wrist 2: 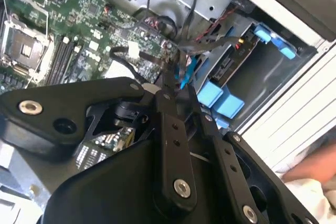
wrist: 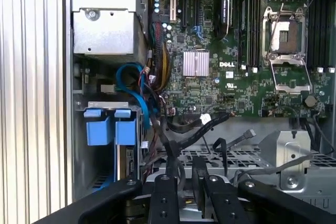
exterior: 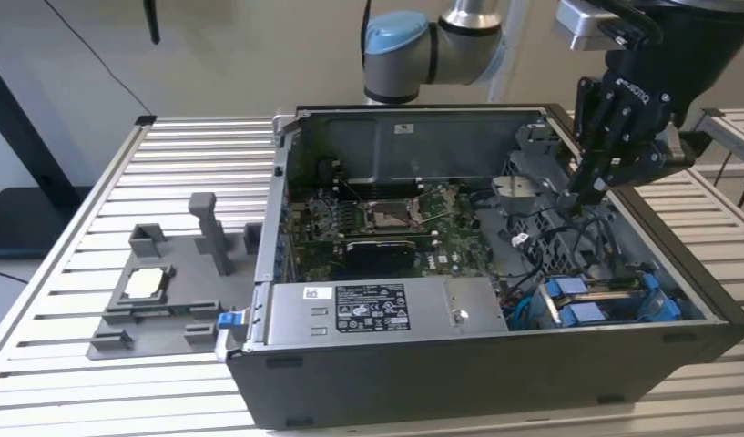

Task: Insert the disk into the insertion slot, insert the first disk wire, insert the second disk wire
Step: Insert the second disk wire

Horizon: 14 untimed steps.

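The claw [exterior: 586, 195] hangs tips-down above the open computer case [exterior: 494, 364], over black wires [wrist: 191, 125]. Its fingers [wrist 2: 170, 124] are drawn nearly together; whether they pinch a wire cannot be told. The blue-tabbed insertion slot [exterior: 590, 314] lies near the tips, apart from them.

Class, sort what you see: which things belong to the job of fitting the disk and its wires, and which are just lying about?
Belong to the job: the tool; the insertion slot with blue tabs; the black wires near the tool.
Just lying about: the processor socket; the silver power supply box; the grey stand on the slatted table.
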Tool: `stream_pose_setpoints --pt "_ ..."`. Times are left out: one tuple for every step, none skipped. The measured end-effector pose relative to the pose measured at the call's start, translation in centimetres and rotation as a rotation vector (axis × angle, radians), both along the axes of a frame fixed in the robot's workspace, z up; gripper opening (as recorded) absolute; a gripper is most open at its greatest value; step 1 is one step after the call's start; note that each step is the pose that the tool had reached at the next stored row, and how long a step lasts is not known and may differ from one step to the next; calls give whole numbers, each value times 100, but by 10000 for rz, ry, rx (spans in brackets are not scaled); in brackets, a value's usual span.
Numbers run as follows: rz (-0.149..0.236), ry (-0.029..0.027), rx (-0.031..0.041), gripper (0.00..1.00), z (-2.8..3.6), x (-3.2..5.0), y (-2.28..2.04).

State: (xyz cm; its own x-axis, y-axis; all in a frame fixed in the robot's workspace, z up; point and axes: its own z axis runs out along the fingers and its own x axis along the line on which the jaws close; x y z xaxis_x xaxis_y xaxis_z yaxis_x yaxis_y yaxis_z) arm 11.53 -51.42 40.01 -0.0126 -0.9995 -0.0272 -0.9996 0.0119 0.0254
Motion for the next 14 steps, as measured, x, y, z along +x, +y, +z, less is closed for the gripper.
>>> stream_pose_setpoints --pt "8 -3 -41 27 0 -22 0" --pt "15 -4 -111 27 0 -43 0" --pt "27 -4 -218 27 0 -62 0" --pt "45 -4 -342 27 0 -76 0" --pt "67 -4 -444 27 0 -87 1" --pt "90 -5 -542 27 -1 -97 0" --pt "114 -5 -613 27 -5 -111 0" --pt "142 -8 -644 27 -13 -123 1" --pt "168 -14 -657 27 -24 -138 2" --pt "188 -30 -661 27 -37 -151 4" --pt "211 -59 -662 27 -53 -165 9" --pt "238 -93 -663 27 -69 -176 14" --pt "266 -121 -662 27 -79 -187 19" --pt "291 -144 -662 27 -88 -201 24"
